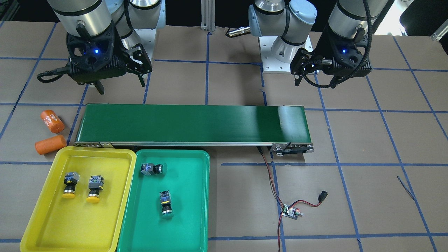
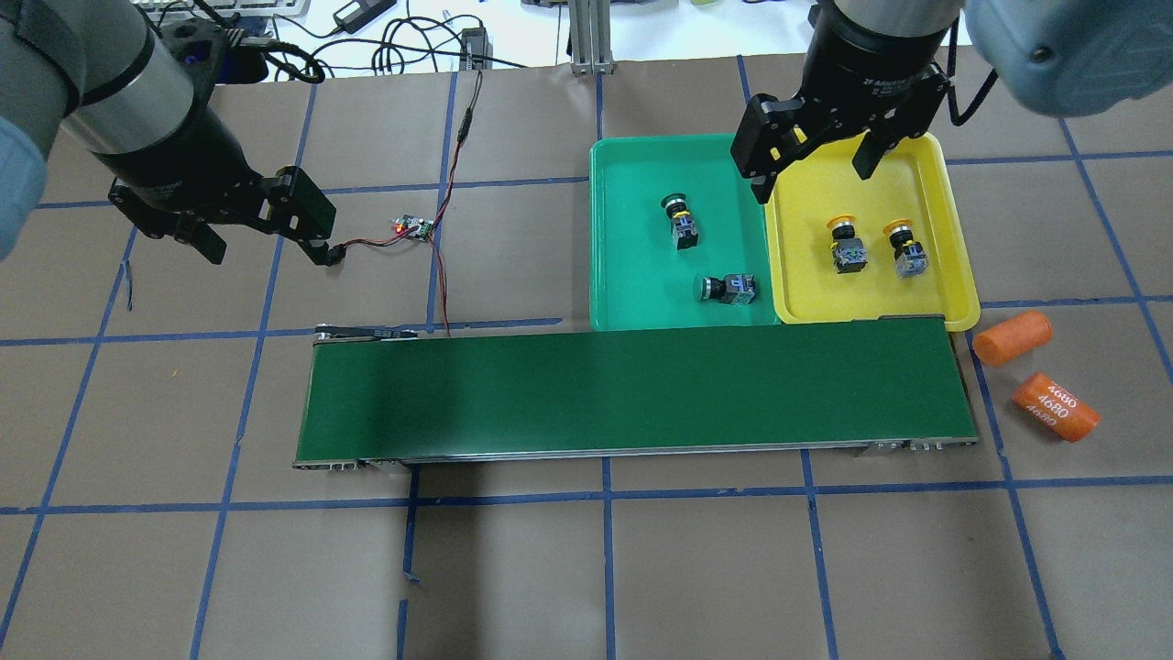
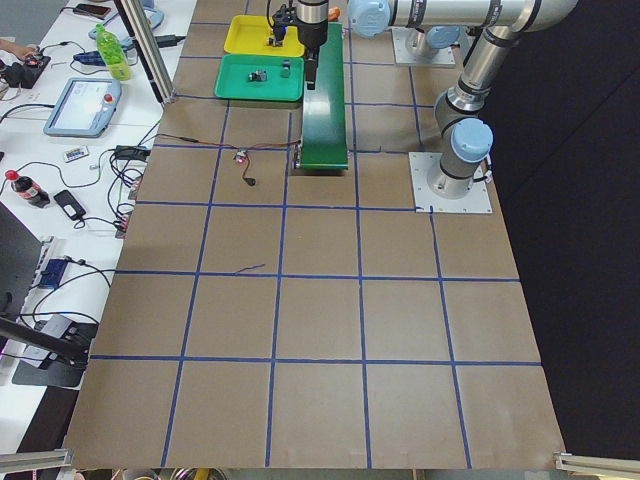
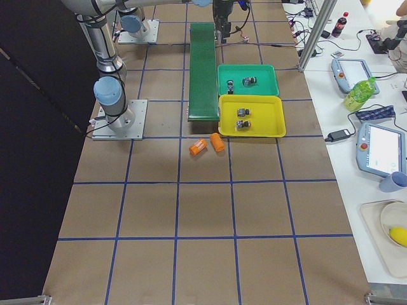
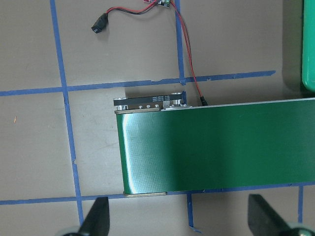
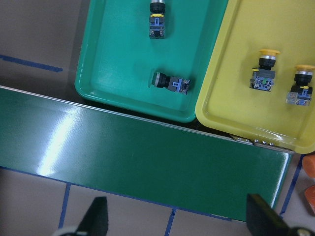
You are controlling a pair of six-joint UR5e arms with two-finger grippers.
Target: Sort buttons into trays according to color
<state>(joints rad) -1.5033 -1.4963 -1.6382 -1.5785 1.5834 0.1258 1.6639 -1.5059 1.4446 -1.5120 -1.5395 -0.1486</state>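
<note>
Seen from overhead, two yellow buttons (image 2: 845, 246) lie in the yellow tray (image 2: 953, 229) at upper right, and two green buttons (image 2: 681, 223) lie in the adjoining green tray (image 2: 623, 275). The right hand (image 2: 814, 179) hovers over the trays with fingers apart. The left hand (image 2: 268, 252), at upper left, is also spread.
</note>
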